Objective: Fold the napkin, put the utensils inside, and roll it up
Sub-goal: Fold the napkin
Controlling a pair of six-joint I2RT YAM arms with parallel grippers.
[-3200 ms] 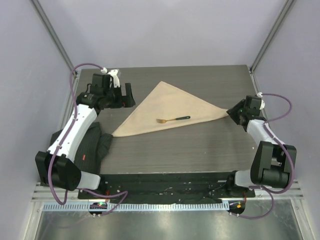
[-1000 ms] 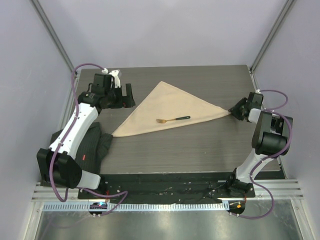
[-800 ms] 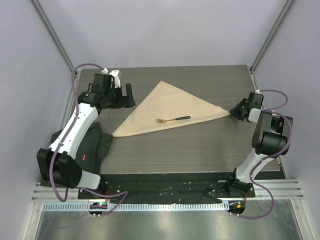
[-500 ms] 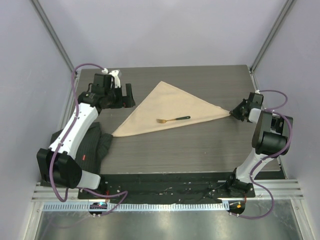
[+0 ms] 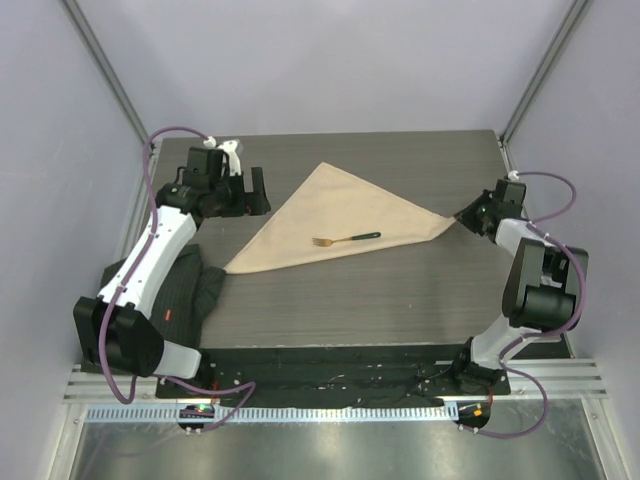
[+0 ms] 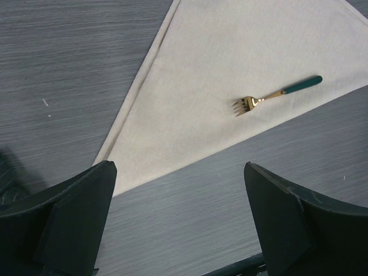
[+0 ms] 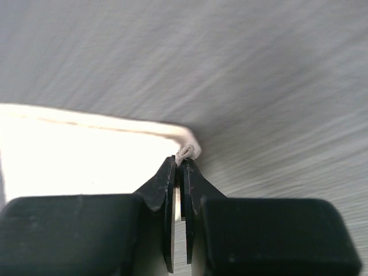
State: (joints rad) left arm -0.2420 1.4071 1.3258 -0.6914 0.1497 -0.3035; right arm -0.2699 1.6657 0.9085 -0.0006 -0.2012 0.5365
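The beige napkin (image 5: 335, 213) lies folded into a triangle on the dark table; it also shows in the left wrist view (image 6: 230, 75). A small fork (image 5: 345, 239) with a gold head and dark green handle lies on it near its front edge, seen too in the left wrist view (image 6: 276, 96). My right gripper (image 5: 466, 216) is shut on the napkin's right corner (image 7: 187, 150), pinched between the fingertips. My left gripper (image 5: 256, 192) is open and empty, above the table left of the napkin.
A dark grey ribbed cloth (image 5: 190, 290) hangs over the table's left front edge under the left arm. Bare table (image 5: 380, 290) lies in front of the napkin. Frame posts stand at the back corners.
The right gripper closed in on the napkin's right corner, took hold of it, and has lifted it slightly back and left. The left arm and fork have not moved.
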